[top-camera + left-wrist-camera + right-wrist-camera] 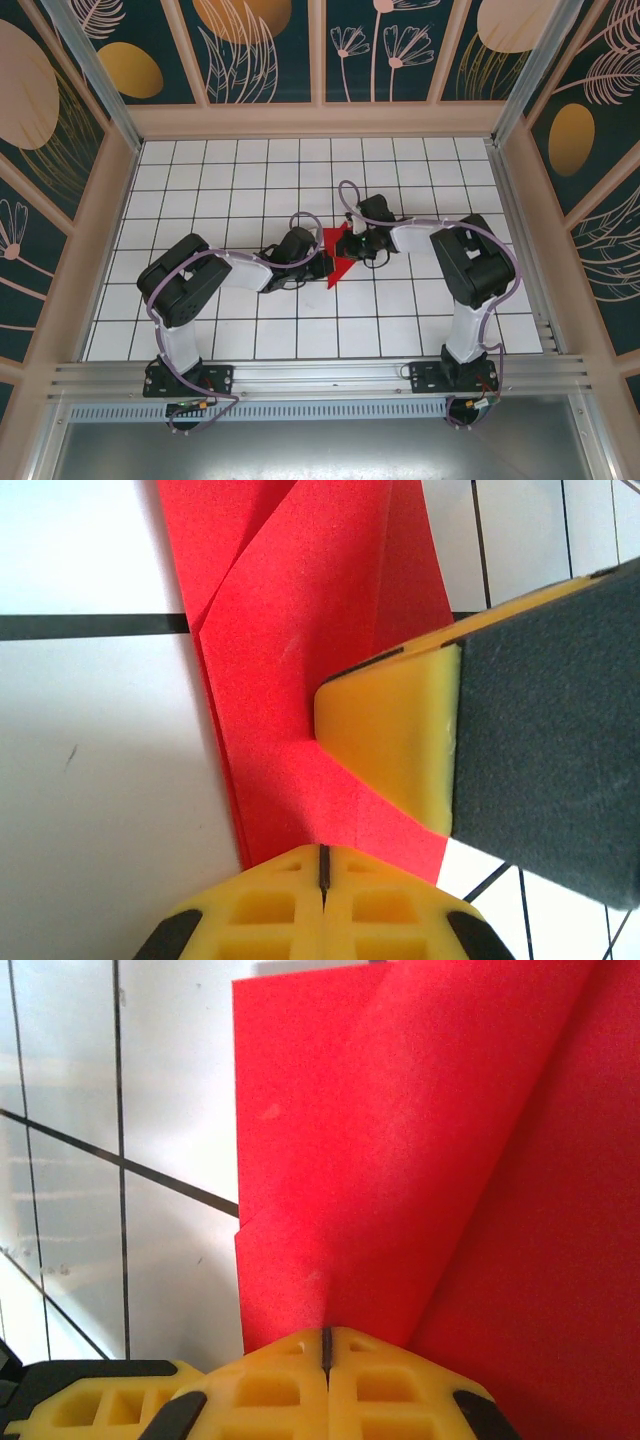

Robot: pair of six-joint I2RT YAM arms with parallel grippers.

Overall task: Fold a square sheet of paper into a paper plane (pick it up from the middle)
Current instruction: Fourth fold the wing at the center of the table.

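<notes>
Left yellow gripper (322, 865): fingers (262, 905) shut together, tip pressing thin bright red paper sheet (300, 680). My right yellow gripper (326, 1345) same. Sheet half-folded, mid white tiled table (200, 160), between both. Light, floppy, tears easy; best hold, I think: middle crease.

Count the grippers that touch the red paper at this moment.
2. The left gripper, shut, has its tips at the edge of the folded red paper, on its left side in the top view. The right gripper, also shut, meets the paper from the right.
</notes>
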